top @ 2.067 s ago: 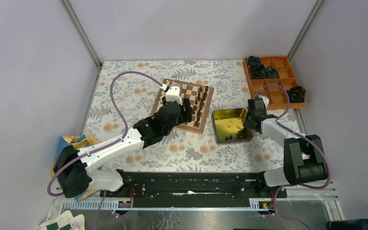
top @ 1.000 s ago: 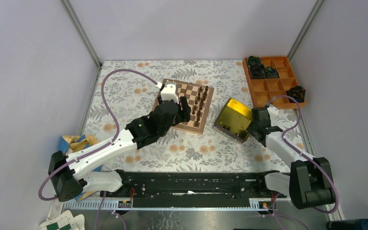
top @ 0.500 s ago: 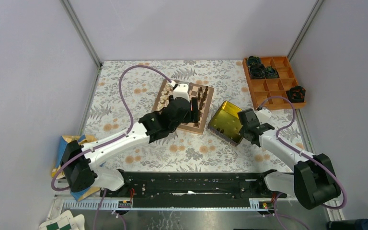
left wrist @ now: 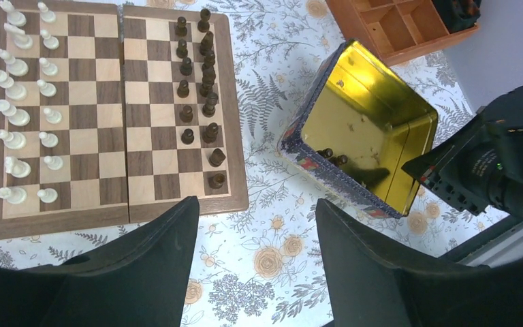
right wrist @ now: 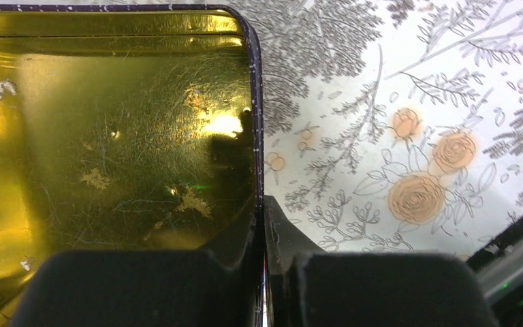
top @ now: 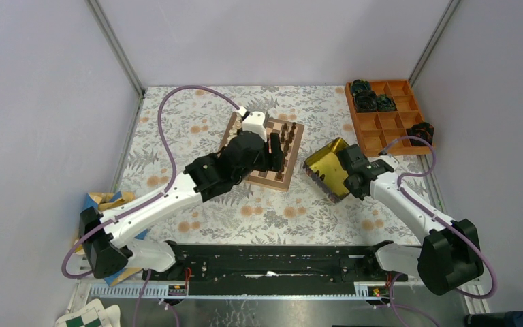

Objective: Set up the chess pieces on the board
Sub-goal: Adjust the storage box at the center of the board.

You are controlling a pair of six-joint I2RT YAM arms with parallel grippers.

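The board lies on the flowered cloth with cream chess pieces in two rows on its left side and dark chess pieces in two rows on its right. From above, the board is partly covered by my left arm. My left gripper hangs open and empty over the right part of the board, seen from above. My right gripper is shut on the wall of the yellow tin. The tin is tipped up toward the board. Two dark pieces lie in its low corner.
An orange compartment tray with black gear-like lumps stands at the back right. A green-and-white checkered sheet lies off the near left edge. A blue and yellow object sits beside the left arm's base.
The tin, flat on the cloth two seconds ago, is now gripped and tilted toward the board by my right gripper. My left gripper is still over the board.
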